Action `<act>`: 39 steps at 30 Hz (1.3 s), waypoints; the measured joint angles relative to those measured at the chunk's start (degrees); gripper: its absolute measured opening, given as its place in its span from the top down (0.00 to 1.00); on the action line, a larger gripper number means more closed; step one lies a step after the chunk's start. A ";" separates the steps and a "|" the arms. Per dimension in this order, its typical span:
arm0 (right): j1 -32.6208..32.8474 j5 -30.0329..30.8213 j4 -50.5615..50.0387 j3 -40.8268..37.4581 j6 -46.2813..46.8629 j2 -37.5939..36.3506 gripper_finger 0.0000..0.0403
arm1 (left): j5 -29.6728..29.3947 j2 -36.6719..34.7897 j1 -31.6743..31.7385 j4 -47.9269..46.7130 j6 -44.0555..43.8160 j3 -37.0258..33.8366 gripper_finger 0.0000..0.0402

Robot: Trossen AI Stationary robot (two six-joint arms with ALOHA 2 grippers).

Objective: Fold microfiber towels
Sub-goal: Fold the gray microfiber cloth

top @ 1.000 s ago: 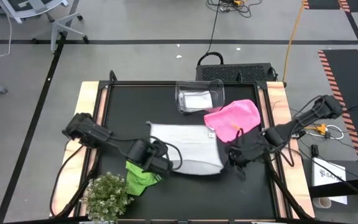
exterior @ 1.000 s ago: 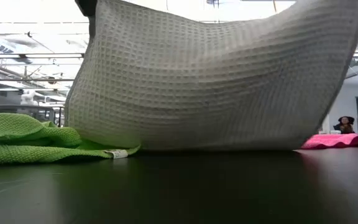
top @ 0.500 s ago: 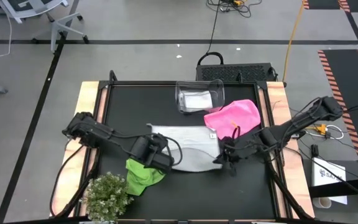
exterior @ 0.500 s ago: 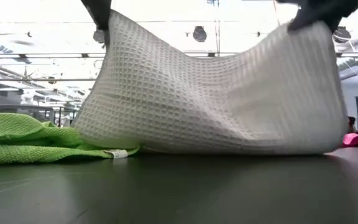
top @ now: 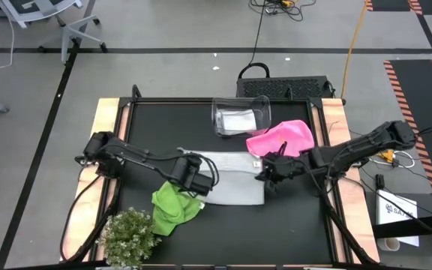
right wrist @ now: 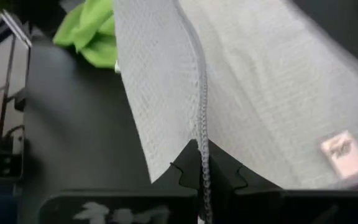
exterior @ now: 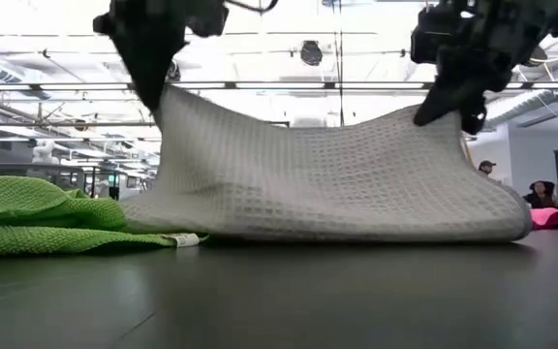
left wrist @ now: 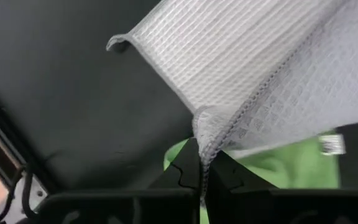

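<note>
A white waffle-weave towel point(top: 231, 180) lies mid-table, doubled over. Its lower layer and near fold point(exterior: 356, 228) rest on the black mat. My left gripper point(top: 196, 174) is shut on its left end, and my right gripper point(top: 268, 174) is shut on its right end. Both hold the upper edge a little above the table, and the cloth sags between them. A lime green towel point(top: 172, 210) lies crumpled at the near left. A pink towel point(top: 280, 139) lies at the far right. My left gripper pinches the towel's hemmed edge point(left wrist: 211, 127) at its left end between its two fingers, coming steeply from above. That end is raised point(exterior: 168, 97) and the cloth slopes down from it to the mat. Whether it holds one layer or several, I cannot tell. My right gripper pinches the hemmed edge point(right wrist: 201, 134) at the towel's right end between its two fingers, slanting down from the table's right. The hem runs straight away from the fingers. That end is raised point(exterior: 434, 116), with slack cloth below it on the mat.
A clear plastic bin point(top: 240, 116) holding a white cloth stands at the far middle. A small bushy plant point(top: 130, 236) sits at the near left corner. Bare black mat lies along the near edge and at the far left.
Both grippers have gone toward the far edge and down, tipping as they went, still shut on the towel's upper edge. The towel, which hung tall between them, has sunk and folded over itself. Its near fold has stayed on the mat.
</note>
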 joint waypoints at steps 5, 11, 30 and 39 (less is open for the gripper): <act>-4.26 -0.01 -0.17 -0.02 -4.23 0.24 1.00 | -1.24 -0.04 2.97 0.03 1.36 -5.61 0.99; -8.04 -0.16 -0.26 0.00 -7.38 2.22 1.00 | -3.05 -0.07 6.67 6.35 6.48 -10.87 0.99; -12.47 -0.29 0.09 0.00 -11.77 10.31 1.00 | -5.00 -0.07 12.03 13.35 12.76 -16.73 0.94; -16.31 -0.24 0.00 0.00 -13.74 10.40 0.99 | -8.94 -0.07 14.22 14.60 13.40 -16.73 0.93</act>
